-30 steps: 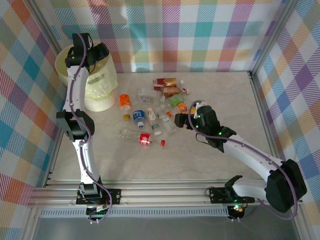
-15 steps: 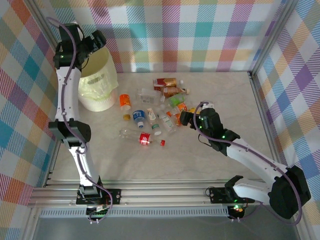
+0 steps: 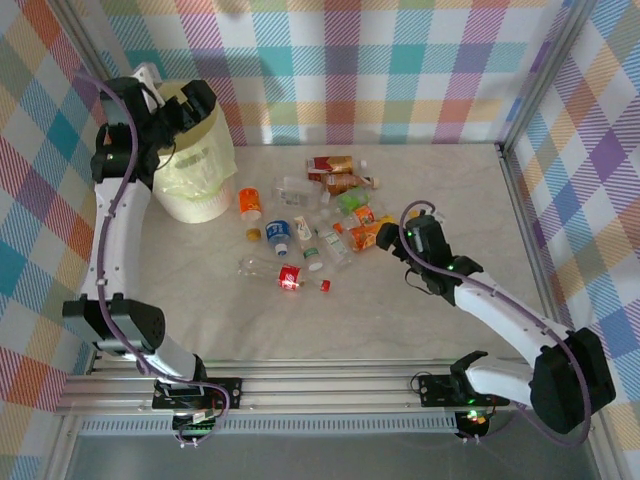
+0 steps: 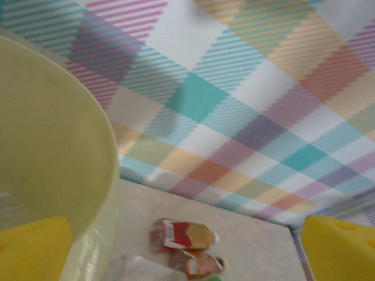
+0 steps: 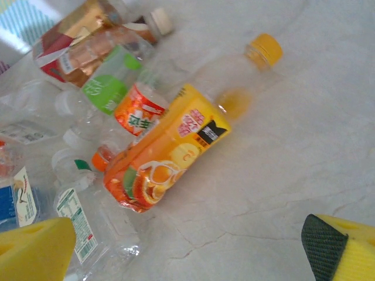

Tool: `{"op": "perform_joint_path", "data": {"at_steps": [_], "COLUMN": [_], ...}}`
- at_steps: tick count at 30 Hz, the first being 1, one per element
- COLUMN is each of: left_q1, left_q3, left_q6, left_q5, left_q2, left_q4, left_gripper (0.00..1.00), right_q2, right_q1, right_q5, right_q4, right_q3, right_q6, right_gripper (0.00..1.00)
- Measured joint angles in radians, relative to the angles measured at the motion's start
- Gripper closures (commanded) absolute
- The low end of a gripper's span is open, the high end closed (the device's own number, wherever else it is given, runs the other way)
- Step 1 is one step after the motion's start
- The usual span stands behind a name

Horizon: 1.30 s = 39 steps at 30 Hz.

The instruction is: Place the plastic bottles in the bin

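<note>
At far left, a large round bin (image 3: 205,175) of pale-yellow translucent plastic stands upright near the table's back left corner. Its smooth wall narrows slightly toward the base. The left gripper (image 3: 193,103) hangs above the bin's rim, its fingers spread wide with nothing between them. In the left wrist view, two blocky yellow foam pads (image 4: 34,249) sit in opposite lower corners, and the bin's curved, glossy rim runs beside the left one.

The table (image 3: 450,190) is a pale cream surface with faint marble veining. It is walled by panels (image 3: 400,60) printed in pastel plaid.

To the right of the bin, the plastic bottles (image 3: 318,215) lie scattered on their sides around the table's middle, none touching the bin. They are small, mostly clear and thin-walled, and several are dented or crumpled. Nearest the bin is a squat orange bottle (image 3: 250,202). Next come a blue-labelled bottle (image 3: 278,233) and, at the front, a long clear bottle with a red label (image 3: 288,277).

Further right, the right gripper (image 3: 390,240) hovers low at the cluster's right edge, fingers parted wide and holding nothing. In the right wrist view, one of its yellow pads shows a dark, fine-textured face. Ahead of the pads lies an orange-wrapped bottle (image 5: 170,149) with a clear neck, a yellow cap and a glossy, crinkled label. It lies flat on the table, apart from both pads.
</note>
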<state>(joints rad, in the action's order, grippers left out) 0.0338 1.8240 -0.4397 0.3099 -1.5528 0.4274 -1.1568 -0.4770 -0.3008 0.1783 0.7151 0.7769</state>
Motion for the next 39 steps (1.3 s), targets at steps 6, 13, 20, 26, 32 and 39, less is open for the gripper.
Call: {"op": "perform_joint_path", "data": {"at_steps": [6, 13, 20, 26, 32, 39], "left_q1": [-0.019, -0.023, -0.025, -0.026, -0.026, -0.026], "left_q3": [-0.218, -0.431, -0.466, -0.513, -0.526, -0.53], "left_q6": [-0.051, -0.092, -0.05, -0.014, 0.008, 0.014], "left_q5": [0.101, 0.146, 0.15, 0.134, 0.119, 0.118], "left_q2": [0.172, 0.371, 0.446, 0.472, 0.47, 0.469], "left_q4": [-0.134, -0.186, -0.109, -0.054, -0.01, -0.008], "left_gripper": [0.0, 0.0, 0.0, 0.0, 0.0, 0.0], "right_q2": [-0.052, -0.193, -0.378, -0.555, -0.676, -0.731], "right_q1": [0.119, 0.18, 0.186, 0.186, 0.186, 0.186], "right_q5": [0.126, 0.18, 0.178, 0.161, 0.164, 0.147], "right_q4": [0.005, 0.061, 0.082, 0.093, 0.092, 0.089], "right_q3": [0.001, 0.117, 0.264, 0.386, 0.479, 0.505], "right_q6": [0.07, 0.147, 0.256, 0.377, 0.44, 0.508], "right_gripper": [0.0, 0.0, 0.0, 0.03, 0.04, 0.12]}}
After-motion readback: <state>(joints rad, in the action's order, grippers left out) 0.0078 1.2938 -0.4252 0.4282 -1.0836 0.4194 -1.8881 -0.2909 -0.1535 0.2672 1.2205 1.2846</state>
